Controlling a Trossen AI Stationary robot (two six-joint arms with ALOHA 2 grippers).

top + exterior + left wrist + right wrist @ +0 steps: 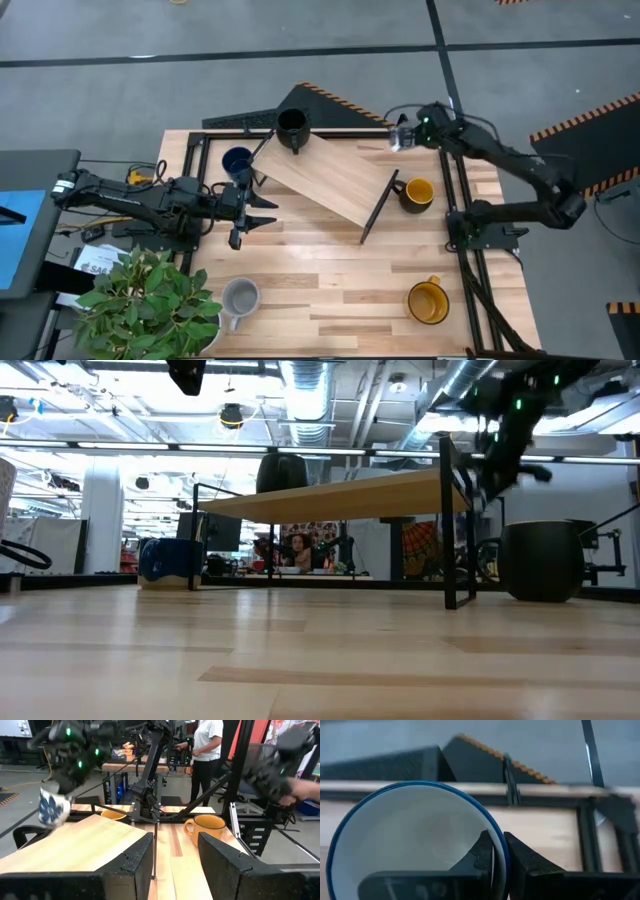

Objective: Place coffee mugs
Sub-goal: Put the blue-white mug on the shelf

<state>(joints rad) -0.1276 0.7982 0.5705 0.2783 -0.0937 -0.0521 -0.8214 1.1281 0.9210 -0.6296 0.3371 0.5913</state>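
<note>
Right wrist view shows the right pincer (498, 862) clamped on the white mug's (415, 835) blue rim at the table's (330, 290) far right, while the left pincer (262, 208) waits apart, left.

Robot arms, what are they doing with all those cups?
They are putting coffee mugs onto a low wooden shelf. The right gripper is pinching the rim of a white mug with a blue rim, held up near the table's far edge. The left gripper waits open beside the dark blue mug. A black mug sits on the shelf; a yellow-orange mug, a black mug with a yellow inside and a light grey mug are on the table.
</note>
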